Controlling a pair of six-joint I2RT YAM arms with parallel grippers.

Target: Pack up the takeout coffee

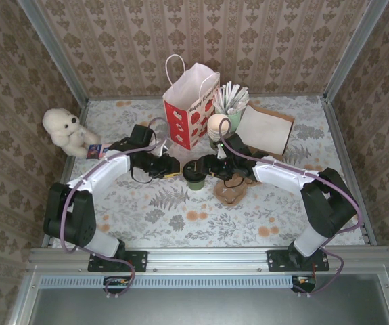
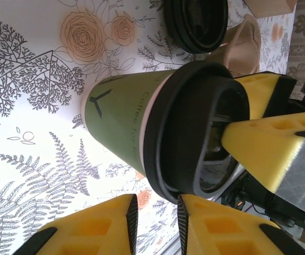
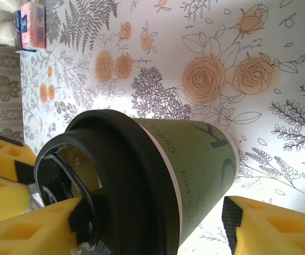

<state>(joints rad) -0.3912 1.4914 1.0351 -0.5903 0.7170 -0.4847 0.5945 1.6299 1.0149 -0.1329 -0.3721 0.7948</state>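
Note:
The takeout coffee (image 1: 195, 177), a dark green cup (image 2: 125, 119) with a black lid (image 2: 189, 133), stands on the flowered table between both arms. My right gripper (image 3: 155, 223) is open and straddles it. One of its fingers (image 3: 35, 226) rests on the lid top, and the other pad (image 3: 232, 220) stands just clear of the cup wall (image 3: 205, 159). My left gripper (image 2: 155, 212) reaches in from the left (image 1: 176, 168). Its jaws are narrowly apart with nothing between them, and one fingertip (image 2: 186, 204) touches the lid's rim.
The red-and-white paper bag (image 1: 191, 108) stands open behind the cup. Beside it are a pale green cup of white sticks (image 1: 231, 101), a cream cup (image 1: 219, 125) and a flat brown box (image 1: 265, 128). A cardboard carrier (image 1: 231, 193) lies near right, a plush toy (image 1: 65, 132) far left.

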